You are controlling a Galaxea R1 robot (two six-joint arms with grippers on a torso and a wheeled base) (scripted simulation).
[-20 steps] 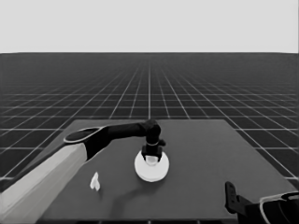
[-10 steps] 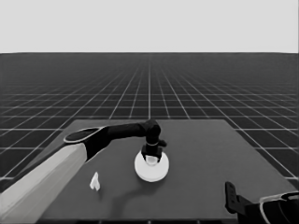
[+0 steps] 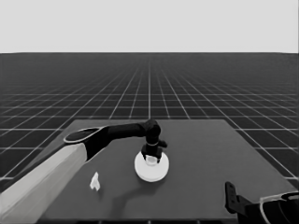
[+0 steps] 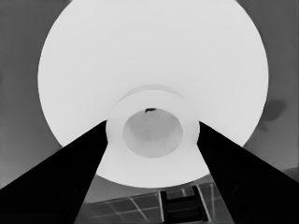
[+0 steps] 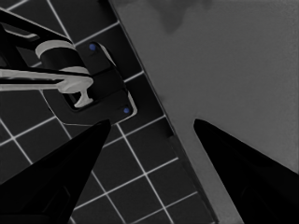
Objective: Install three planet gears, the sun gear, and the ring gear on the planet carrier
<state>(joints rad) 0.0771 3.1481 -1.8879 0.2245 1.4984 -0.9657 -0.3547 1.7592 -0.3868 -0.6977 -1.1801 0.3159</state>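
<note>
One white round part shows on the table, the larger round part (image 3: pixel 150 171), at the table's middle. My left gripper (image 3: pixel 152 156) reaches to it from the left and stands over its centre. In the left wrist view the larger round part (image 4: pixel 140 56) fills the picture, and my left gripper (image 4: pixel 152 133) is shut on its raised middle hub, one finger against each side. The smaller round part and the planet gears are hidden. My right gripper (image 3: pixel 231 193) waits at the lower right corner; in the right wrist view it (image 5: pixel 152 122) is open with nothing between the fingers.
A thin white piece (image 3: pixel 95 182) lies on the table (image 3: pixel 210 158) near the front left, beside the left arm's pale forearm. The right wrist view shows the table's edge (image 5: pixel 224 70), the floor grid and dark machinery (image 5: pixel 93 84) with blue lights.
</note>
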